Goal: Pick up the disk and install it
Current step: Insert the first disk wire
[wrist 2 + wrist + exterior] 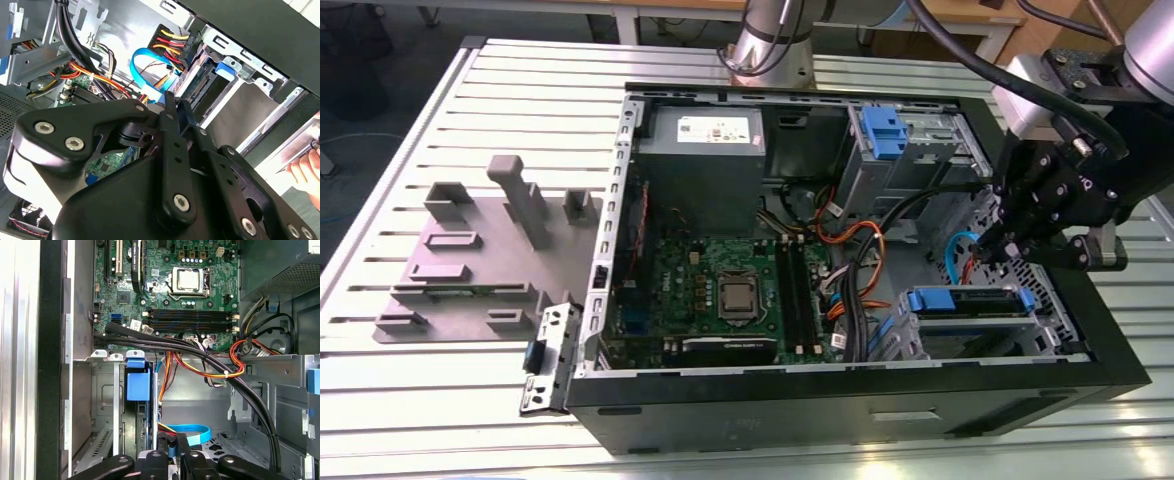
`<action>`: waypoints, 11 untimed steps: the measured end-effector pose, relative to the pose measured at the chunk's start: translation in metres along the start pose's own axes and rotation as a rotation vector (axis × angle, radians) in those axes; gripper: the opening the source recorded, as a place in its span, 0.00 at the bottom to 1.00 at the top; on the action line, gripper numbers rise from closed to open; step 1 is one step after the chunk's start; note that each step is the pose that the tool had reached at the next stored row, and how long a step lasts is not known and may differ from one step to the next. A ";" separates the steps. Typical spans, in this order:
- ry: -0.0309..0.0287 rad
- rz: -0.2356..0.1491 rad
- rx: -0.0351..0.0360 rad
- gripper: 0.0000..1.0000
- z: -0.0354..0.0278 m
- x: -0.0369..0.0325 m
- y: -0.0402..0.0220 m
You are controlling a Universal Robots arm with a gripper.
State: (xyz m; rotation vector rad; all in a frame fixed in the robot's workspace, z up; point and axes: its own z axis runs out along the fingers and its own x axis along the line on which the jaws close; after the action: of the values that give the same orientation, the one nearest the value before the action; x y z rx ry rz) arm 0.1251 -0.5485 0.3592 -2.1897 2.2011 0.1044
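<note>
Cables (210,357) beside seated disk (138,385)

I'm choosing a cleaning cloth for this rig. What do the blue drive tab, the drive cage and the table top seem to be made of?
Blue tab: probably moulded plastic, with an even, matte colour. Drive cage: looks like bare sheet metal, dull grey with stamped holes. Table top: likely aluminium, pale and slotted.

A workshop: open computer case (854,390) on a slatted metal bench (440,400).
</note>
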 end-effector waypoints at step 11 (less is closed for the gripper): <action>0.0000 0.000 -0.0001 0.16 0.0000 0.0001 0.0000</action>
State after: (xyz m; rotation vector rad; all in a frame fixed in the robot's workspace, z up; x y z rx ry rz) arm 0.1251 -0.5486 0.3592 -2.1898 2.2011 0.1045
